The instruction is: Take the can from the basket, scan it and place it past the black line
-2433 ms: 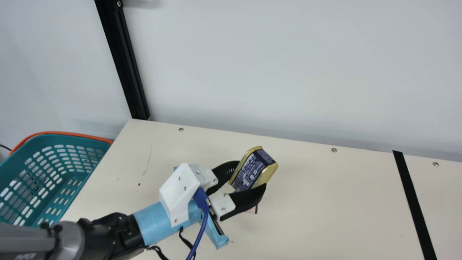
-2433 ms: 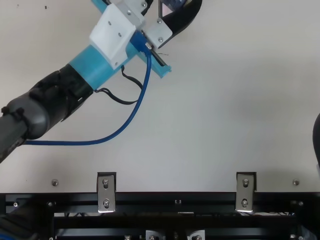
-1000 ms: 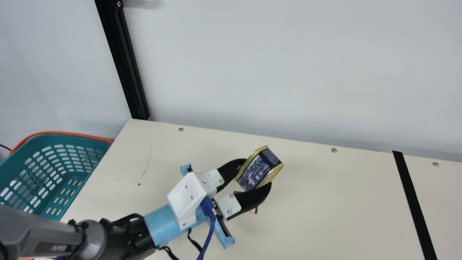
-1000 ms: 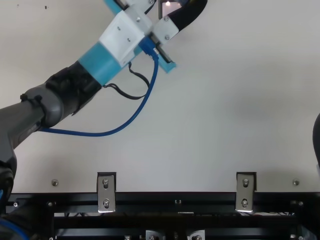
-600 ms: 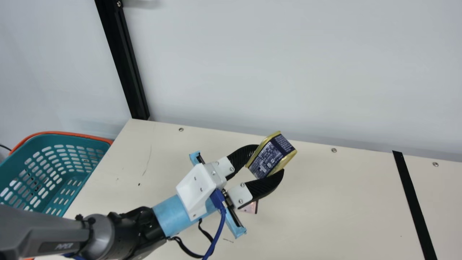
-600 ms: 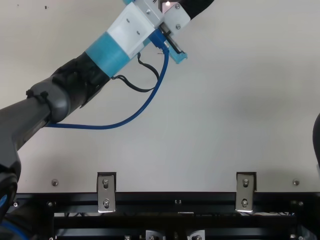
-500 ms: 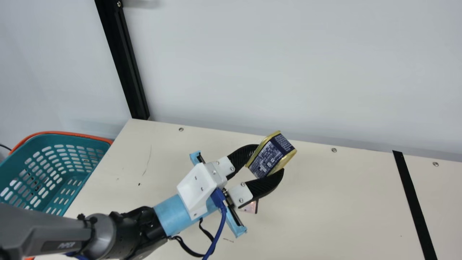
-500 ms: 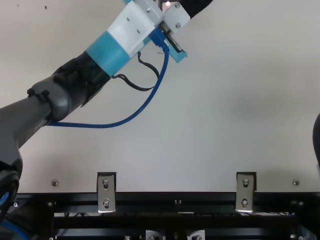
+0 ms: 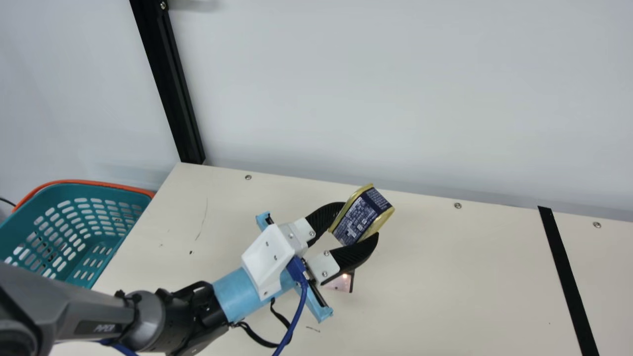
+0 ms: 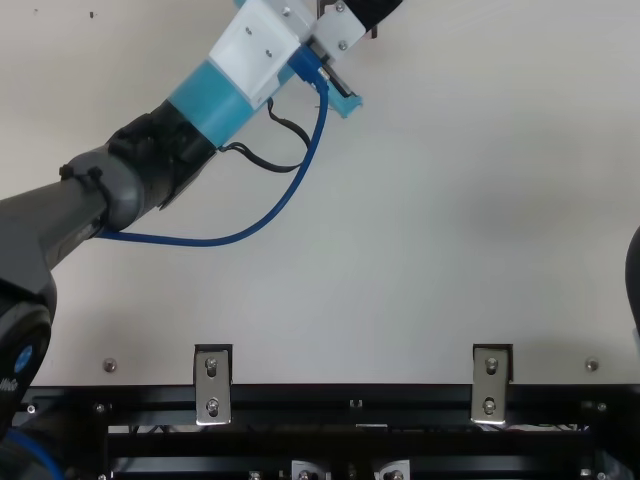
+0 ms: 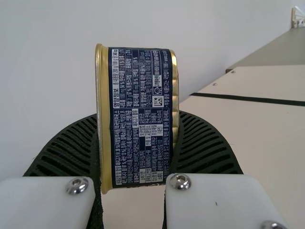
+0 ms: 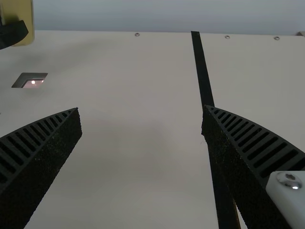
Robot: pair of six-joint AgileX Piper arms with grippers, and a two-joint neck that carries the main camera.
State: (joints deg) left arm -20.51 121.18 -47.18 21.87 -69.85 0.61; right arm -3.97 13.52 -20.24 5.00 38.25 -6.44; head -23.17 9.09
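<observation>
Can, one, tilted above bench, clamped between two fingers of left end effector; near it, one lit opening; farther out, one teal basket, one black line; right end effector, two fingers apart.

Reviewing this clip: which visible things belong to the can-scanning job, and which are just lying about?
Part of the job:
- can, gripped by the left tool
- teal basket
- lit window in the table, probably the scanner
- black line

Just there:
- orange rim behind the teal basket
- black post
- table screw
- right tool, open, idle
</observation>
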